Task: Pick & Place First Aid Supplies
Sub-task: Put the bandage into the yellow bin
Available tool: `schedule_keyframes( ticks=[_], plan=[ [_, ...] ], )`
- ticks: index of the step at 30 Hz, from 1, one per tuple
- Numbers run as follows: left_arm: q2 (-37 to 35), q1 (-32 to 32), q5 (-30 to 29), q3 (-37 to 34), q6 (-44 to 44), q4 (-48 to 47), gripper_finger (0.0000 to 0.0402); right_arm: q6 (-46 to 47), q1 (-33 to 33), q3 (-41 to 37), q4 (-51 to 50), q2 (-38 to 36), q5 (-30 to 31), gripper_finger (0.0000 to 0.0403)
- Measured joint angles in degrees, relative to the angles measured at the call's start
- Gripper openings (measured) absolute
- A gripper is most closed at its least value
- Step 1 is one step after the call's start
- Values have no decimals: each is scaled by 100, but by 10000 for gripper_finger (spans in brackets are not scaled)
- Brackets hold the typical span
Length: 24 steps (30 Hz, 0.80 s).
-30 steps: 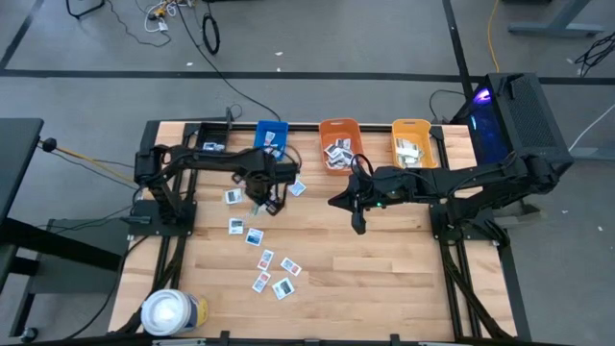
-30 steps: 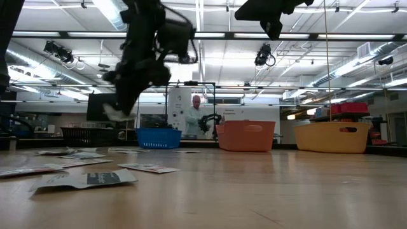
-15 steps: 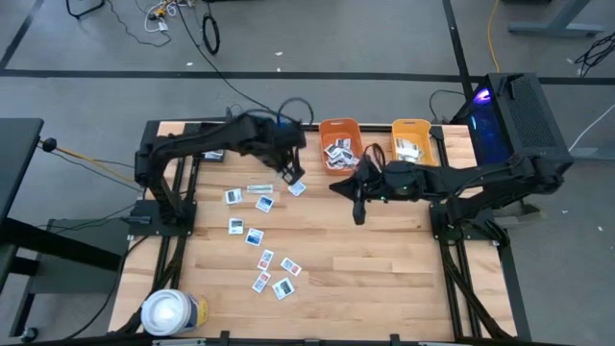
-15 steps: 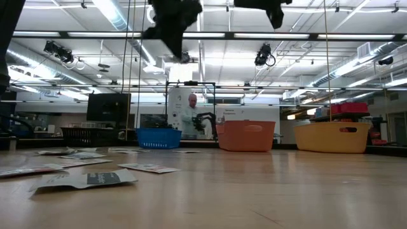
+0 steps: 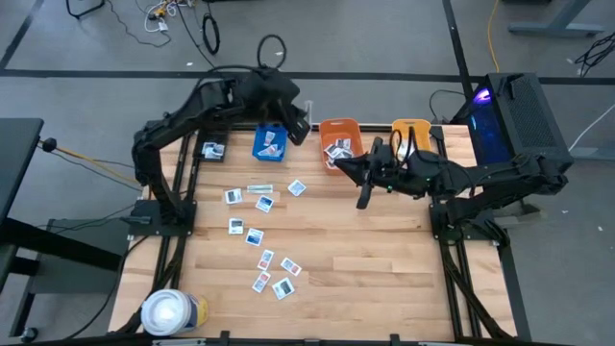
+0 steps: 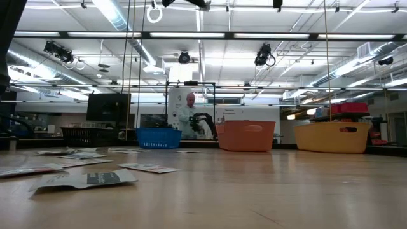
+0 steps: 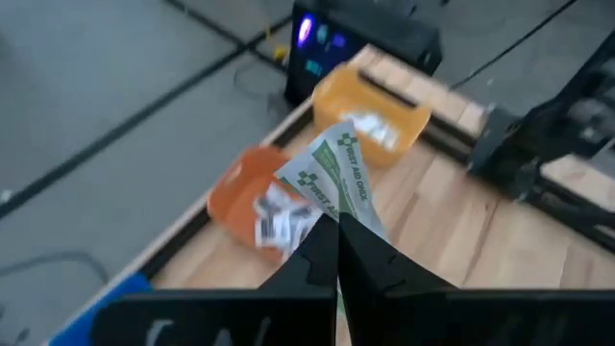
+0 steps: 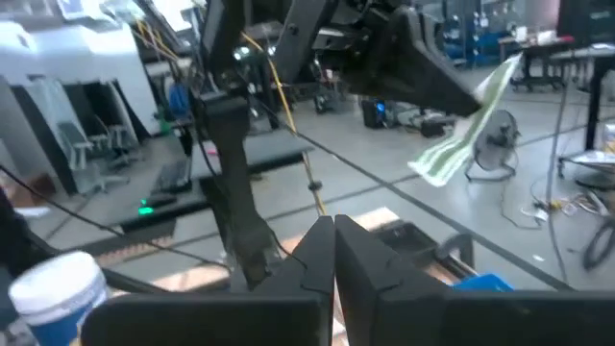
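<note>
My left gripper (image 5: 300, 126) is raised high over the far side of the table, between the blue bin (image 5: 272, 141) and the orange bin (image 5: 340, 144), shut on a pale greenish first-aid strip (image 7: 332, 176). The right wrist view also shows this strip (image 8: 462, 133). My right gripper (image 5: 362, 199) hovers shut and empty in front of the orange bin. Several small white packets (image 5: 261, 203) and another strip (image 5: 259, 187) lie flat on the wooden table. My left gripper pinches the strip near the middle between its two fingers. Most of the strip sticks out past the fingertips. It is lifted clear of the table and the bins, and slants across the fingers in the right wrist view.
A yellow bin (image 5: 411, 141) with packets stands right of the orange bin along the far edge. A large white-lidded tub (image 5: 171, 312) stands at the near left corner. The table's near right part is bare wood (image 5: 384, 269). A person (image 6: 189, 114) stands in the room beyond.
My left gripper has risen steeply from the packets on the table's left half and gone toward the far edge and the bins, tipping from pointing down to a shallower slant, with the strip lifted clear. My right gripper has risen a little and tipped up to level.
</note>
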Motion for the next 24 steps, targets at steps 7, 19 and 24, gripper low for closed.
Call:
schedule_keyframes(
  ticks=[7, 19, 24],
  plan=[
    [4, -17, 278, 164, 627, 733, 4, 4, -22, -2, 113, 2, 177, 55],
    [22, -264, 743, 164, 1319, 1342, 2, 619, -167, -1, 10, 4, 908, 248],
    [59, -428, 736, 164, 1525, 1450, 4, 1078, -355, -1, -90, 7, 633, 282]
  ],
)
